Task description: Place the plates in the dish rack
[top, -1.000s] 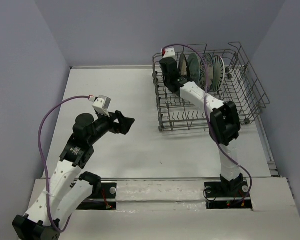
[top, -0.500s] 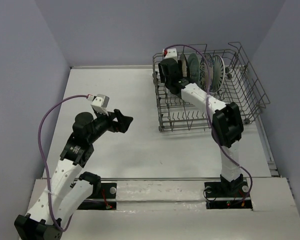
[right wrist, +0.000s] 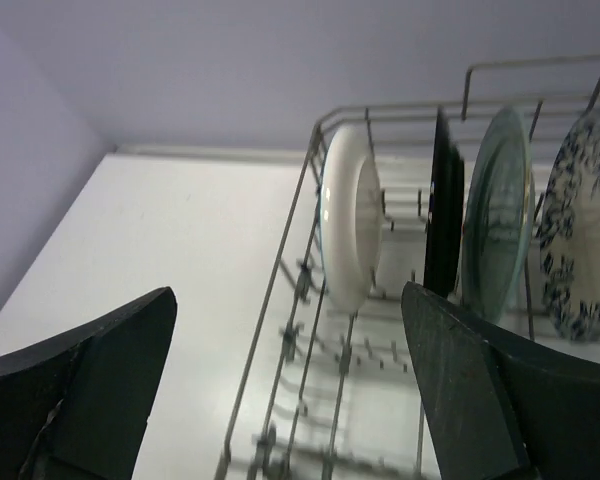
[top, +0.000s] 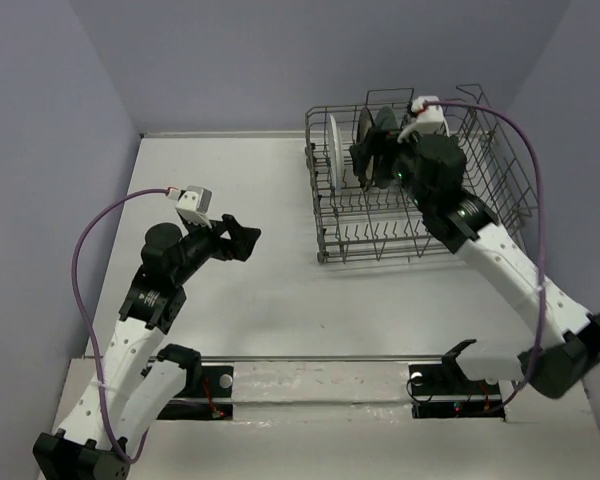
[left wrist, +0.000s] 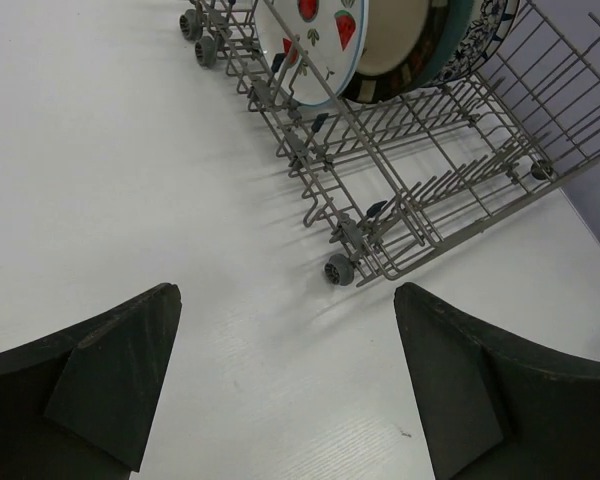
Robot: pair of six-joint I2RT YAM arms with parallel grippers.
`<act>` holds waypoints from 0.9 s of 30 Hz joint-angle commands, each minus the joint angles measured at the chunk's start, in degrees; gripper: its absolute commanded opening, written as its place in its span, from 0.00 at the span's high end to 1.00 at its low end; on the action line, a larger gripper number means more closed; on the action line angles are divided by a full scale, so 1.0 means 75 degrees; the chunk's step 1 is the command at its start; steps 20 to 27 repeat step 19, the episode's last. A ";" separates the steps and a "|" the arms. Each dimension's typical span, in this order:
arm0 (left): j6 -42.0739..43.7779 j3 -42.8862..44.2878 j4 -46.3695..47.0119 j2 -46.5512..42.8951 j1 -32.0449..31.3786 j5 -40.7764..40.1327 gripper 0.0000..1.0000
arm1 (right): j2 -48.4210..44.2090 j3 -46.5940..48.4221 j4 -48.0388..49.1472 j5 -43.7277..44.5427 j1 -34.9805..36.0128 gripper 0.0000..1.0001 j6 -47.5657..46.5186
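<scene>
The dish rack [top: 380, 240] stands at the back right of the table. Several plates stand upright in it, side by side. In the right wrist view they run from a white plate [right wrist: 350, 215] on the left, past a dark-edged plate [right wrist: 443, 200] and a teal plate [right wrist: 495, 215], to a blue-floral plate [right wrist: 580, 225]. My right gripper [top: 365, 165] hangs open over the rack, just right of the white plate [top: 332, 150] and clear of it, holding nothing [right wrist: 288, 295]. My left gripper [top: 248, 240] hovers open and empty over bare table left of the rack [left wrist: 282, 295].
The rack [left wrist: 430, 190] has small grey wheels [left wrist: 337, 269] at its near corner and raised wire handle loops [top: 477, 100] at the back. Walls close in the table on the left, back and right. The white plate's face carries strawberry marks [left wrist: 320, 30].
My right gripper has opened and let go of the white plate, which now stands in the rack's left end. The right arm has pulled back to the right. The left arm barely moved.
</scene>
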 commanded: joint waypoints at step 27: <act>-0.1014 -0.0045 0.2331 -0.0284 0.0221 0.1194 0.01 | -0.9018 -0.5852 0.0203 -0.0498 -0.0008 0.00 0.1147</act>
